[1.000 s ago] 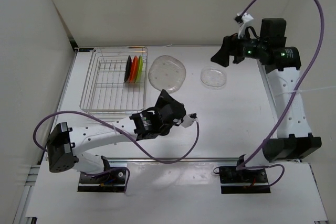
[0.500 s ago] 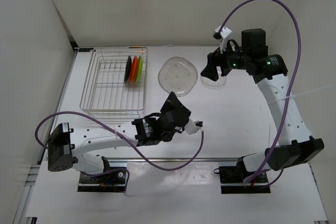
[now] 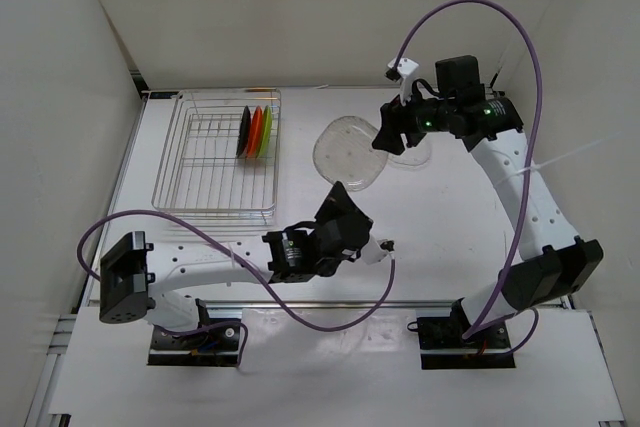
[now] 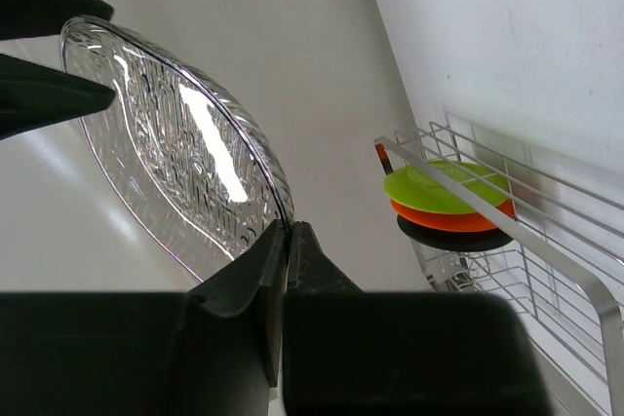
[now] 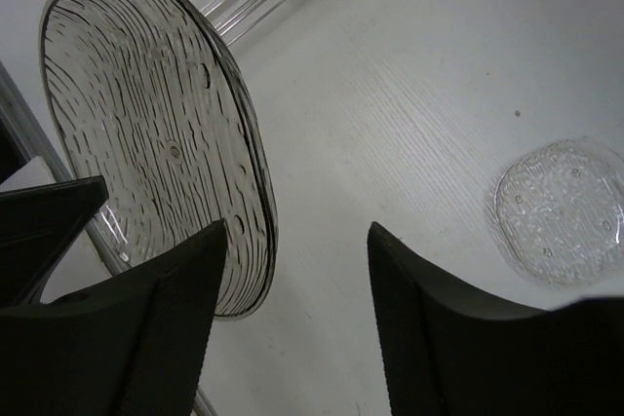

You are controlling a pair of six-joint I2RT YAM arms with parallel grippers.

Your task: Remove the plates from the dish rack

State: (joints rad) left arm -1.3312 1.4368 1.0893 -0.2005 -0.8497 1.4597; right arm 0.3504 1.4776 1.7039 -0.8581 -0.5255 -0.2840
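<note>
A large clear plate hangs tilted above the table, and my left gripper is shut on its near rim. My right gripper is open at the plate's far edge. In the right wrist view the clear plate has its rim between the open jaws of the right gripper, close to the left finger and not pinched. The dish rack stands at the back left. Black, orange-red and lime green plates stand on edge in it.
A smaller clear plate lies flat on the table beneath my right gripper, partly covered by it in the top view. The side wall runs close along the rack's left. The rack's wire rim is near my left gripper.
My left arm carried the clear plate rightward, away from the rack. My right arm swung left to meet it, and its jaws have narrowed around the plate's far rim.
</note>
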